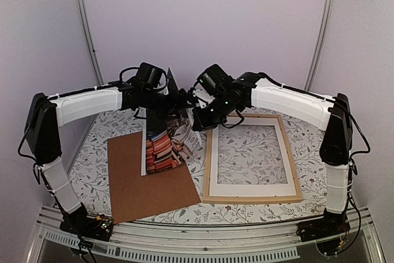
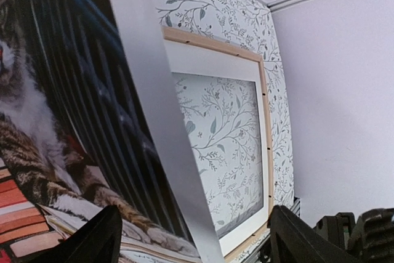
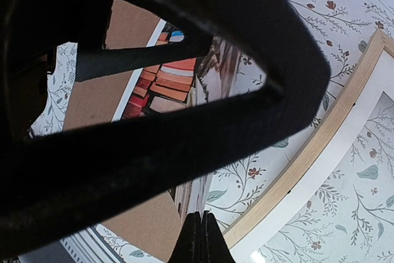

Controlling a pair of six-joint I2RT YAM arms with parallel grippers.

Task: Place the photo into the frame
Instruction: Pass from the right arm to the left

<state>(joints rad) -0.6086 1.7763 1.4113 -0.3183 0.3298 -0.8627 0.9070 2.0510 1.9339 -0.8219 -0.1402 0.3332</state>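
Observation:
The photo [image 1: 161, 149], a tabby cat among red and orange books, stands steeply tilted in the middle of the table, its lower edge down by the brown board. My right gripper [image 1: 198, 121] is shut on the photo's upper right edge; in the right wrist view the sheet [image 3: 169, 81] runs edge-on up from the closed fingertips [image 3: 202, 238]. My left gripper [image 1: 177, 101] is open at the photo's top. In the left wrist view the photo [image 2: 55, 121] and its white edge pass between the wide-apart fingers [image 2: 92, 241] without touching them. The light wooden frame [image 1: 295, 158] lies flat on the right.
A white mat border [image 1: 246, 189] lies inside the frame. A plain brown backing board [image 1: 138, 183] lies flat at the left front, partly under the photo. Both arms meet above the table's middle, and the left arm blocks much of the right wrist view. A floral cloth [image 1: 308, 130] covers the table.

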